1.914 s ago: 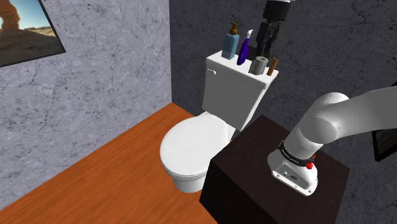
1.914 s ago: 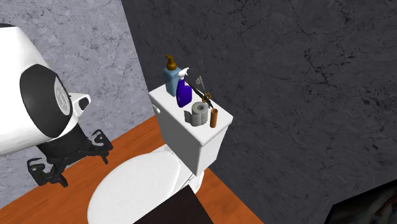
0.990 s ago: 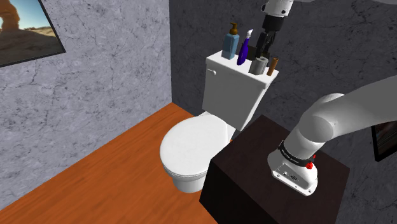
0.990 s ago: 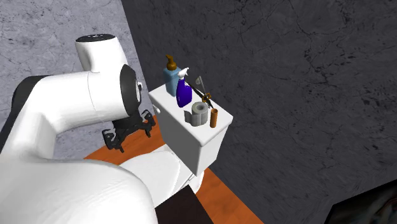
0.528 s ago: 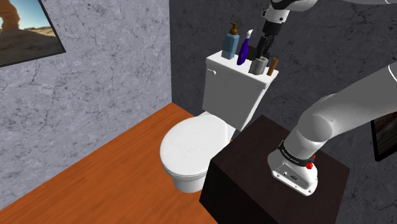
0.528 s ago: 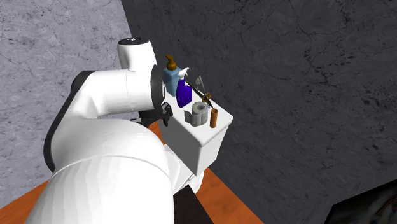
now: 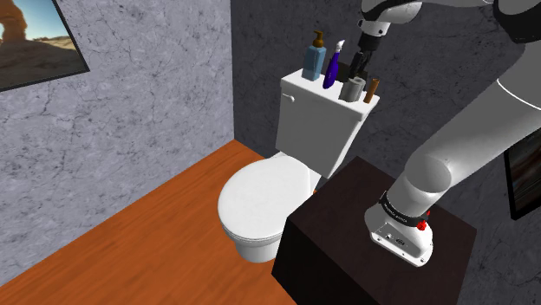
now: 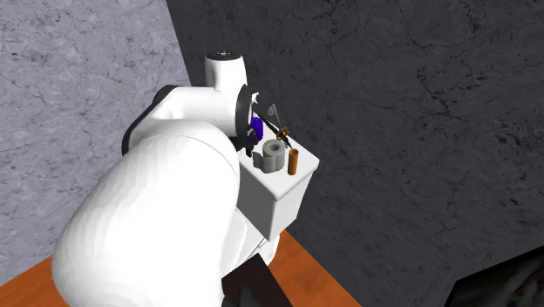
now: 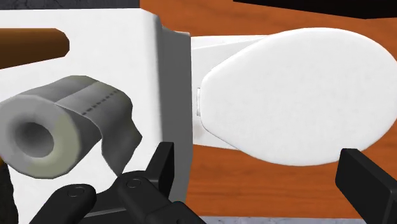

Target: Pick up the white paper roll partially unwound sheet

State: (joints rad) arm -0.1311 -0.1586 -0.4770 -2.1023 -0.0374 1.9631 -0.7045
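- Our black claw [image 9: 257, 158] stood wide open, empty.
- The greyish paper roll [image 9: 44, 133], sheet trailing, lay on the white toilet-tank lid [image 9: 108, 60].
- We judged it light, squashy: clasp the drum gently.

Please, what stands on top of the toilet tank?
On the tank lid stand a blue pump bottle, a purple spray bottle, a grey paper roll with a loose sheet, and a brown cylinder. In the shoulder view the tool hides the lid behind the roll.

Even, diffuse light, moderately bright. The toilet lid [image 9: 299, 95] shows flat white, the paper roll [image 9: 67, 124] shaded grey, the dark wall [image 8: 392, 105] dim.
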